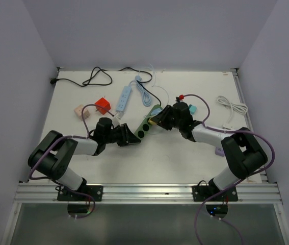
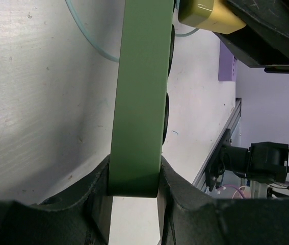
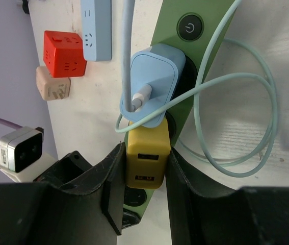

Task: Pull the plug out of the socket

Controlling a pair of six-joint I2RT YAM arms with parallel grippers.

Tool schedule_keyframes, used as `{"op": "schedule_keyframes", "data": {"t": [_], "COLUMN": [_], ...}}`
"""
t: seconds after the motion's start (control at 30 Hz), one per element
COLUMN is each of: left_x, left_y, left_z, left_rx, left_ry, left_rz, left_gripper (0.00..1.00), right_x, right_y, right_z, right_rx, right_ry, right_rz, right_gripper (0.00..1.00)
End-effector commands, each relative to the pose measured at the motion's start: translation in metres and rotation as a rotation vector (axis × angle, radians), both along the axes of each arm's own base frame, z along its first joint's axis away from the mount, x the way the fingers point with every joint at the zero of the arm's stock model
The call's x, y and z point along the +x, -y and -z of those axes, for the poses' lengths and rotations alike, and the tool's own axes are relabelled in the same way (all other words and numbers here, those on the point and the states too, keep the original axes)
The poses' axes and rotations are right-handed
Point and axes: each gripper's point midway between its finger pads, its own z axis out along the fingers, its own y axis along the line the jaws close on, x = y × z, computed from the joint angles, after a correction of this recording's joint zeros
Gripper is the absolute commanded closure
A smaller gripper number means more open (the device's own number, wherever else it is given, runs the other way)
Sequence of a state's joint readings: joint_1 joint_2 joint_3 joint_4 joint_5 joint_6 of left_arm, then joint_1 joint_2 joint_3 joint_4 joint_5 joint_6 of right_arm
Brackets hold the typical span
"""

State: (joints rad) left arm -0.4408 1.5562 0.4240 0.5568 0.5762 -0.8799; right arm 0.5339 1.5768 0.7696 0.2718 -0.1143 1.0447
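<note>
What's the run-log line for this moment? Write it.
left jaws: shut on green power strip | right jaws: shut on yellow plug | blue charger: plugged into strip | yellow plug out: cannot tell

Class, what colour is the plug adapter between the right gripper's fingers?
Yellow plug adapter; right wrist view shows it best.
</note>
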Motion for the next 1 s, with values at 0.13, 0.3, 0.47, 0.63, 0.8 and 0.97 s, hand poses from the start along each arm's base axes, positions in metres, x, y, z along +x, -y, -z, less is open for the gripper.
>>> {"op": "schedule_keyframes", "data": {"t": [0.13,0.3,0.47,0.63,0.8,0.97], "left_x": [0.045,0.053,0.052,0.052,0.053,0.053], "left_y": [-0.049,-0.055,-0.047,-0.045,-0.047,-0.043], "left_z": [0.006,-0.003,-0.009,-0.010,-0.011,-0.011], "left_rx": [0.244,0.363,0.493,0.543,0.581,0.573], "left_ry": [0.093,0.169,0.249,0.269,0.283,0.280], "left_rz": [-0.232,-0.256,-0.257,-0.258,-0.265,-0.258], "left_gripper": [1.00,1.00,1.00,1.00,1.00,1.00], "right_x": [0.006,0.006,0.007,0.006,0.006,0.007], "right_y": [0.015,0.014,0.015,0.017,0.018,0.019], "right_z": [-0.028,-0.034,-0.034,-0.032,-0.030,-0.032], "right_rx": [-0.090,-0.080,-0.088,-0.080,-0.088,-0.088], "right_ry": [0.060,0.051,0.039,0.029,0.022,0.025], "right_rz": [-0.002,0.002,0.009,0.025,0.035,0.039], "right_gripper": [1.00,1.00,1.00,1.00,1.00,1.00]}}
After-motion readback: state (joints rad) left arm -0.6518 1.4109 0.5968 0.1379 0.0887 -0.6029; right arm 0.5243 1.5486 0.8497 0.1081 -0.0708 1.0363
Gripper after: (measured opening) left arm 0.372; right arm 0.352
